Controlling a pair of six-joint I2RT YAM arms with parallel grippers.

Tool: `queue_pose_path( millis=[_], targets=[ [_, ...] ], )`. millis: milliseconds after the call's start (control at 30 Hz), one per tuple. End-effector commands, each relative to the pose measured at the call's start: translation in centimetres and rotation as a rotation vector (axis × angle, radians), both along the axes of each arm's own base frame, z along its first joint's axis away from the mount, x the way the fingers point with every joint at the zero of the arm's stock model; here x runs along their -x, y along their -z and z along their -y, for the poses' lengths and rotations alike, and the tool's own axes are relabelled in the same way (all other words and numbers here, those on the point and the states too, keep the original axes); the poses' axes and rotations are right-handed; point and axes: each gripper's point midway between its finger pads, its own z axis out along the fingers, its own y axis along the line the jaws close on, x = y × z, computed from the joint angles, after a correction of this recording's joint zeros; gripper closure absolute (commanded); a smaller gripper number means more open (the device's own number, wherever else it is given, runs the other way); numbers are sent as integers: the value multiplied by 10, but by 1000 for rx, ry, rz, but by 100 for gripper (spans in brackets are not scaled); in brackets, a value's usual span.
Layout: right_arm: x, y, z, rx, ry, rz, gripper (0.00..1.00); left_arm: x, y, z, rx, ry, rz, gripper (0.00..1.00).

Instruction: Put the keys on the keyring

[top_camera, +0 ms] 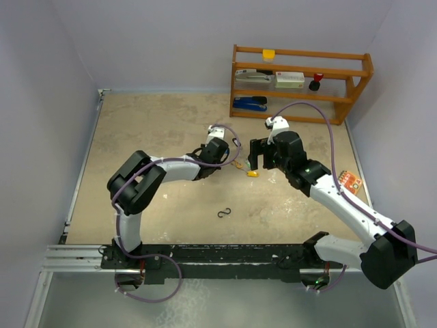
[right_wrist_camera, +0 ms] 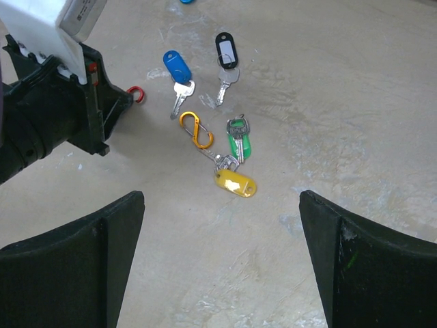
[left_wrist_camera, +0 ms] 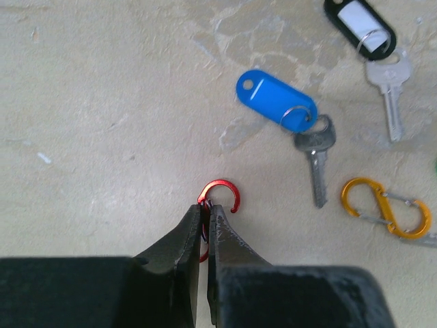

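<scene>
Keys with plastic tags lie in a cluster on the table. The blue tag [left_wrist_camera: 276,99] and the black tag with a white label [left_wrist_camera: 360,24] show in the left wrist view. The right wrist view shows the blue tag [right_wrist_camera: 177,66], black tag [right_wrist_camera: 226,50], green tag [right_wrist_camera: 239,143] and yellow tag [right_wrist_camera: 236,183]. An orange S-hook [right_wrist_camera: 196,130] lies among them, touching the yellow tag's key. My left gripper [left_wrist_camera: 205,208] is shut on a red S-hook [left_wrist_camera: 220,195], low over the table, left of the blue tag. My right gripper [right_wrist_camera: 220,198] is open and empty above the table, near the yellow tag.
A black S-hook [top_camera: 224,214] lies alone nearer the arm bases. A wooden shelf [top_camera: 300,82] with a stapler and small boxes stands at the back right. A small orange item [top_camera: 351,182] lies by the right arm. Walls close in on both sides.
</scene>
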Motion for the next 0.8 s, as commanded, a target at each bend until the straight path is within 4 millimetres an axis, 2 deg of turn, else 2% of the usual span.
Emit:
queue_pose_path(
  millis=[0,167,267,333,367,567,767],
  targets=[
    [-5,1,5,22,22,17,2,8,-26,-13,-15,-10,18,100],
    [-9,26,-2,51,5,-59,5,15,-44,-11,7,22,2,100],
    [-12,47,-7,69,0,-119,11,19,-53,-5,27,60,-17,100],
    [-13,64,-5,91,22,-166,18,22,-57,-4,31,67,-29,100],
    [-21,58,-8,82,33,-154,23,22,-59,-4,33,69,-31,100],
    [-39,73,-18,85,55,-193,53,24,-69,-3,49,82,-24,100],
    [-47,80,-25,75,59,-217,54,27,-69,2,71,108,-25,100]
  ],
)
